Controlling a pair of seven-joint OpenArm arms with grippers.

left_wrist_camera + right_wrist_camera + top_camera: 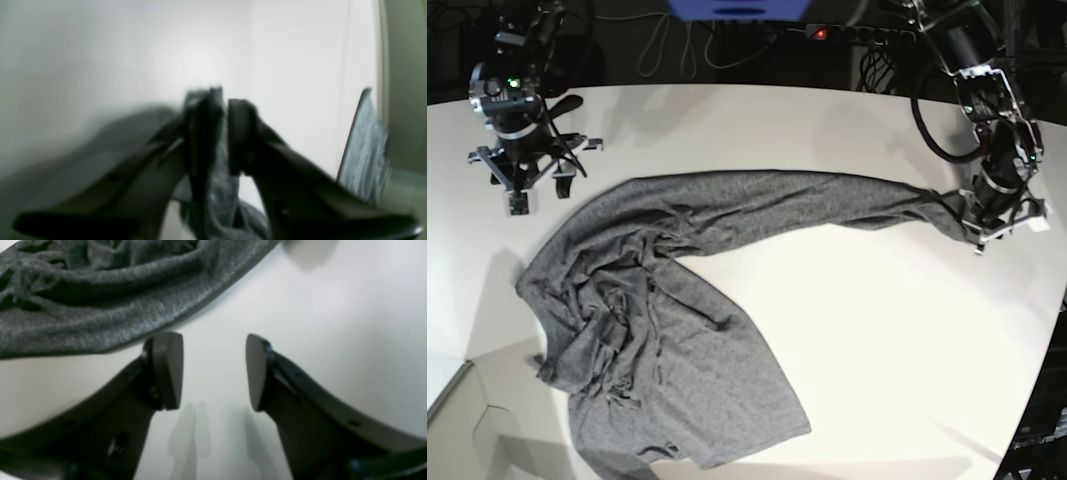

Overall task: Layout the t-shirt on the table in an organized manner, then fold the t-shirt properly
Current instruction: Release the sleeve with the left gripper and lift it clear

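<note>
The dark grey t-shirt [677,330] lies crumpled on the white table [877,330], with one long sleeve [827,200] stretched out toward the right. My left gripper [985,232] is at that sleeve's end. In the left wrist view the left gripper [225,133] has its jaws slightly parted, and a strip of the shirt [220,186] hangs between them. My right gripper [519,200] stands at the far left, beside the shirt's upper edge. In the right wrist view the right gripper [215,373] is open over bare table [333,323], with the shirt [100,306] just beyond its fingertips.
A power strip [867,32] and cables lie behind the table's curved far edge. The table's right edge runs close past the left arm. A pale box corner [457,410] shows at the lower left. Part of the grey t-shirt [363,150] sits near the table edge.
</note>
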